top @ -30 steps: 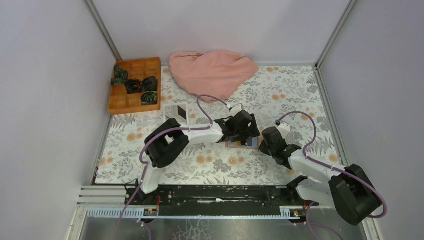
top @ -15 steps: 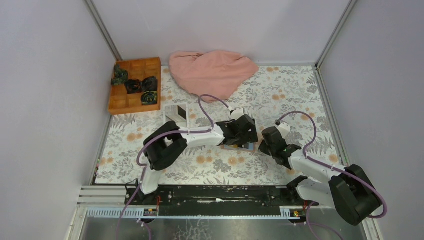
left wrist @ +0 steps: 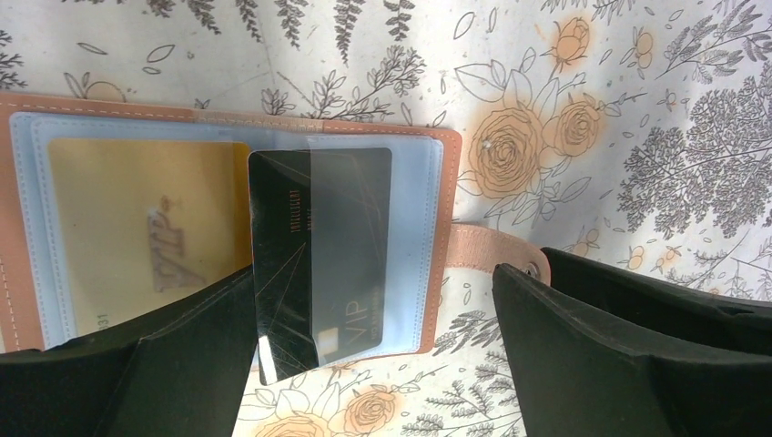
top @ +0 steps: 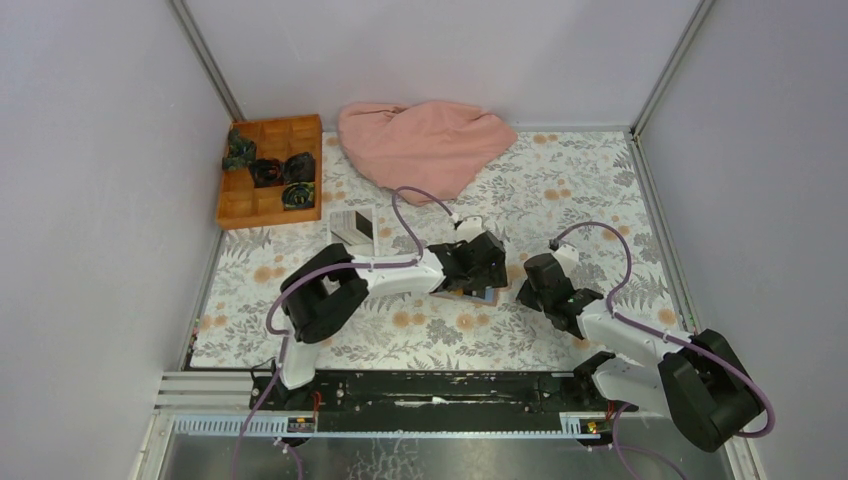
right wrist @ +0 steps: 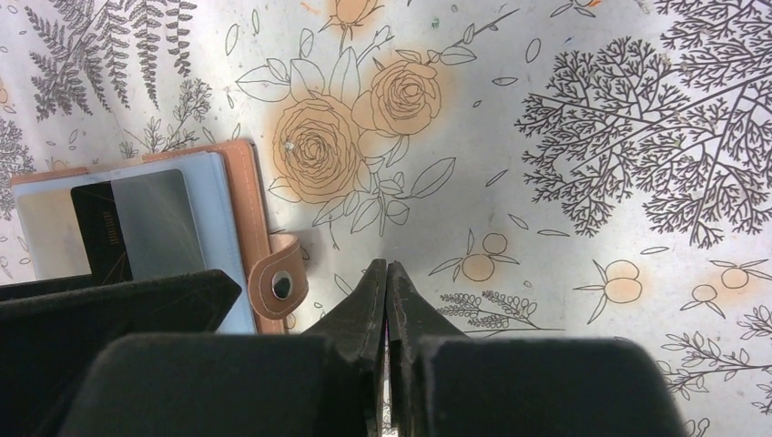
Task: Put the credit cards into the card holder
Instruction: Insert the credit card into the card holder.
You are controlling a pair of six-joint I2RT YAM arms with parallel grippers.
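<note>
Over on the flowered tablecloth [top: 560, 190], the pinkish-brown leather card holder [left wrist: 446, 209] lies open flat near the middle of the table, its clear plastic pockets facing up. A gold plastic card [left wrist: 137, 218] sits fully inside the left pocket. A glossy black card [left wrist: 323, 246] is only partly under the right pocket, skewed, with its near corner poking past the holder's edge. The left gripper [left wrist: 373, 282] hangs right over it with its jaws spread wide, one finger [left wrist: 182, 364] at the card's edge and the other out past the snap strap [right wrist: 278, 284]. The right gripper [right wrist: 388, 273] is pinched closed on nothing, just beside that strap.
</note>
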